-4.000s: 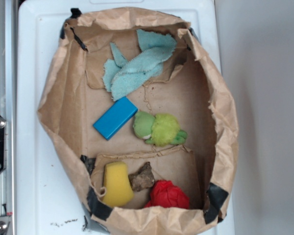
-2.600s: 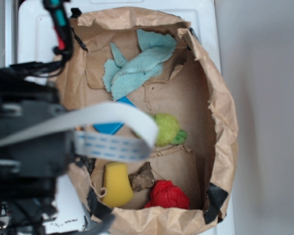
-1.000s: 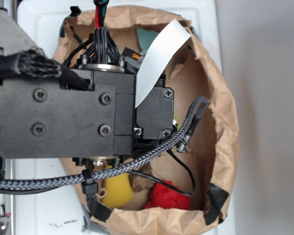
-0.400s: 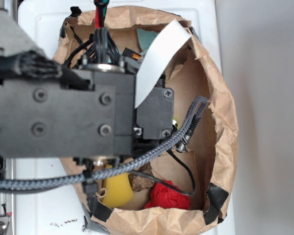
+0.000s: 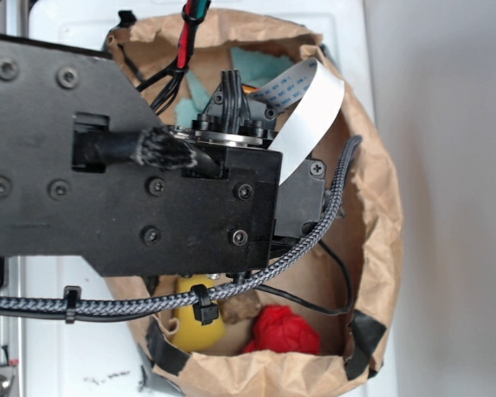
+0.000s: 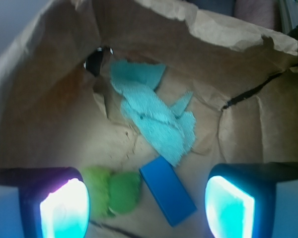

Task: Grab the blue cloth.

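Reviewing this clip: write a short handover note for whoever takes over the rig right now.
Gripper: open, empty, hanging above the floor of the paper bag.
Blue cloth: lies crumpled at the bag's far end, untouched.
Nearer the fingers: blue block and green plush toy, only the toy apart from the cloth.
Done: arm is over the bag.
Left: advance past the block, descend, close on the cloth, lift.

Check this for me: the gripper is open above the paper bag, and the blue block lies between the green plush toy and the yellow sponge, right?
Not quite. In the wrist view the blue block lies between the green plush toy and the blue cloth, not the yellow sponge. The sponge sits apart, near the red object. The gripper is open above the paper bag.
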You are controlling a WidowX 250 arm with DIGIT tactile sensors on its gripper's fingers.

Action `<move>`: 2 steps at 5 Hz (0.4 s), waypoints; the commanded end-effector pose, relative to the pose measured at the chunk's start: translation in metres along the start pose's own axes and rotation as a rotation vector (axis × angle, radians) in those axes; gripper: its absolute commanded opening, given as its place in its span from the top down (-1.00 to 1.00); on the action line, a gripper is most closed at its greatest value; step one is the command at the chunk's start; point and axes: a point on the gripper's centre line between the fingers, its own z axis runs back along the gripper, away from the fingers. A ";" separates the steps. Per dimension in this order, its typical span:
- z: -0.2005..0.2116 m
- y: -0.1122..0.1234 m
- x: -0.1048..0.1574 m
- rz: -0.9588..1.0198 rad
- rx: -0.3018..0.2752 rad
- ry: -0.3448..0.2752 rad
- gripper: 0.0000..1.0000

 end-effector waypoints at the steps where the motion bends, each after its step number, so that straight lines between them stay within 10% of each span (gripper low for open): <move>1: -0.027 -0.001 0.009 0.062 -0.015 0.012 -1.00; 2: -0.037 0.003 0.013 0.010 0.037 0.075 -1.00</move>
